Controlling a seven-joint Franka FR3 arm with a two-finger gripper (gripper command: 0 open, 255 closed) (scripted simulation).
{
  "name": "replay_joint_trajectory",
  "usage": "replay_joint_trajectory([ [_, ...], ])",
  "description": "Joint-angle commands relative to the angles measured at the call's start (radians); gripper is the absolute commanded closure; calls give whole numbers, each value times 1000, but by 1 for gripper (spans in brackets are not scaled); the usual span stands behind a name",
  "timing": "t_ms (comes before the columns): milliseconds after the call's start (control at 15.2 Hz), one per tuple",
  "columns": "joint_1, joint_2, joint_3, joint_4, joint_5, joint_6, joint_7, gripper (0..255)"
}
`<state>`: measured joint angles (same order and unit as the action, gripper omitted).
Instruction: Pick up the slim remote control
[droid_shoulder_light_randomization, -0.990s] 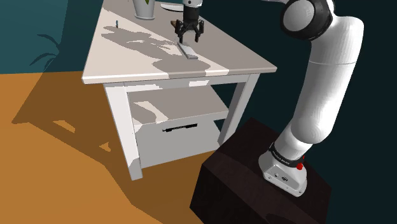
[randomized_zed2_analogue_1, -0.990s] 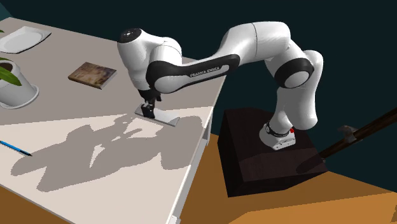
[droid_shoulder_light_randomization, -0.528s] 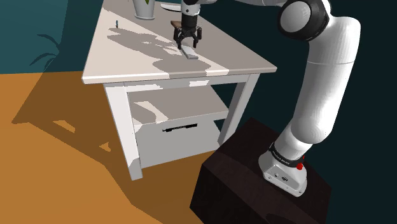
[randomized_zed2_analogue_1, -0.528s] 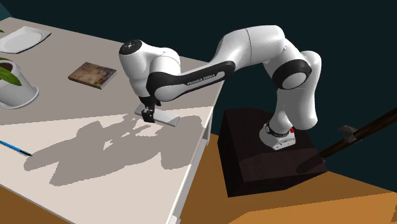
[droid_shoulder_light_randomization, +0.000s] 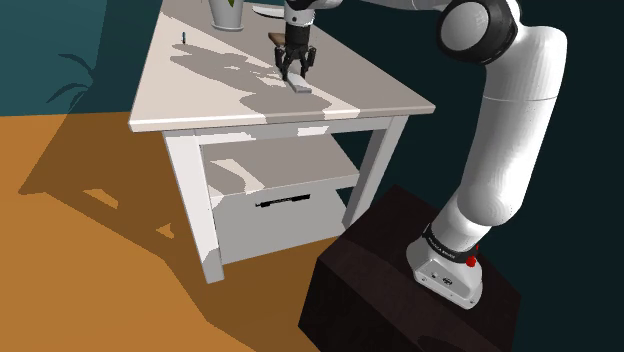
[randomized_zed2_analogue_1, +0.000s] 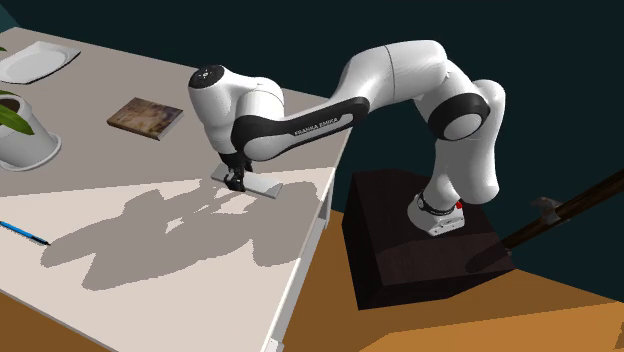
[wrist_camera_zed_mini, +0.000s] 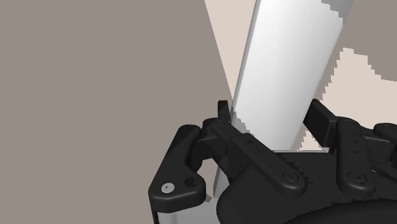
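A pale slim remote lies flat on the tabletop. The black end effector straddles its narrow sides, toward one end. It looks light, rigid and smooth, so it may slip or tilt.

Black fingers at pale slim remote on table.
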<state>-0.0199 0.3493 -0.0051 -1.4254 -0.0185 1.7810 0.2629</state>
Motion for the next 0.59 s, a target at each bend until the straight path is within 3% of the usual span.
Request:
replay_joint_trajectory([
  [0,0,1,0,-2,0,0,0,255],
  [528,0,8,0,76,0,-71,-2,255],
])
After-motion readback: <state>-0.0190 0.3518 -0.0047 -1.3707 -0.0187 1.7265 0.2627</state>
